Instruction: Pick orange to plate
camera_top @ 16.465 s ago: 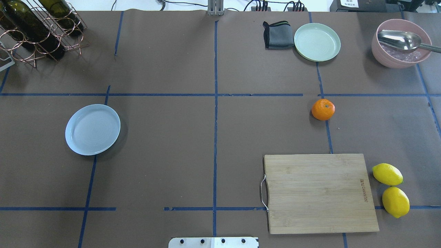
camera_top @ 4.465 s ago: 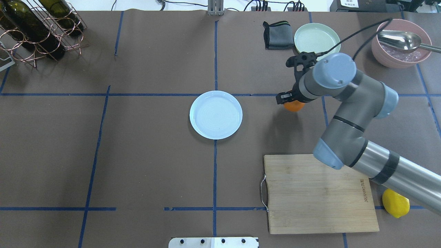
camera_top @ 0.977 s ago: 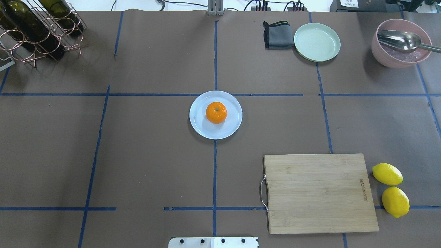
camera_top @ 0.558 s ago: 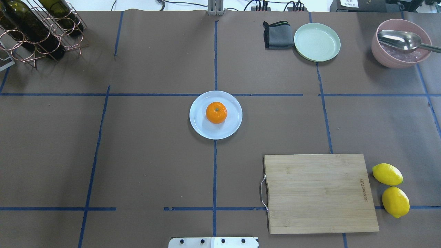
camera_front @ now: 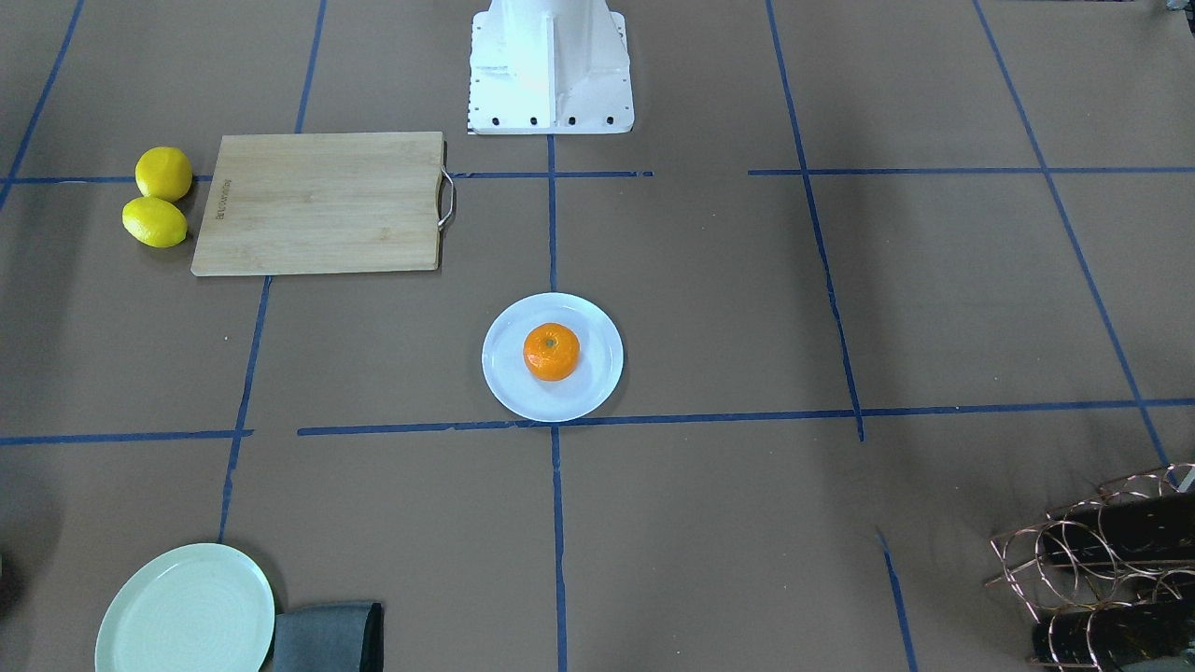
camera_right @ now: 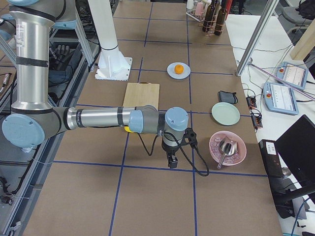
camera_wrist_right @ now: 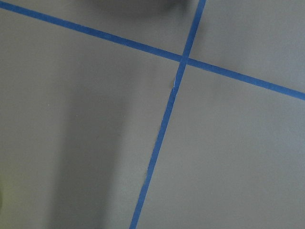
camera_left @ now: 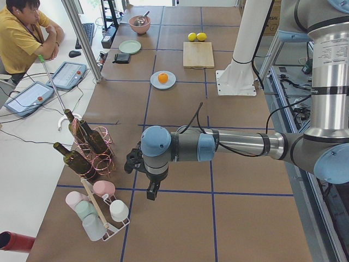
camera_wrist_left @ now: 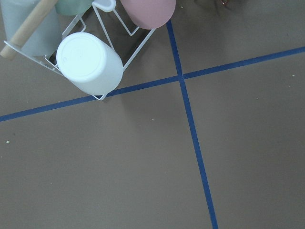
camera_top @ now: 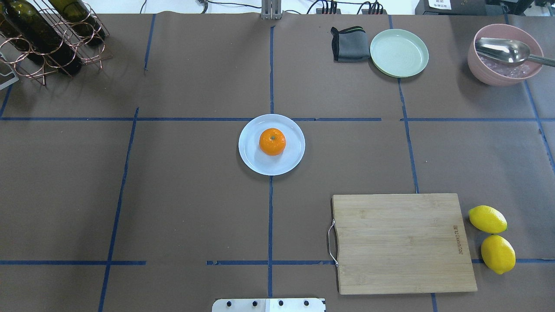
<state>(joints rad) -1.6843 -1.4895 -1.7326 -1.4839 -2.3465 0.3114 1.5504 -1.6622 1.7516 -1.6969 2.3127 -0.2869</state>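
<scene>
One orange (camera_top: pixel 272 141) to report: sits stem dimple up in the middle of the plate (camera_top: pixel 255 162), at the centre of the worktop (camera_top: pixel 195 195). Seen from overhead, has the chopping board (camera_top: pixel 403 242) at about 4 o'clock, with two lemons (camera_top: pixel 488 219) just beside its right edge, and the green plate (camera_top: pixel 399 53) at about 2 o'clock, well apart. Finds the left pincer (camera_left: pixel 153 192) hanging above the worktop near the cup rack (camera_left: pixel 110 210) and the right pincer (camera_right: pixel 172 162) near the pink bowl (camera_right: pixel 238 147), both well away from the fruit; cannot tell whether either is open or closed.
</scene>
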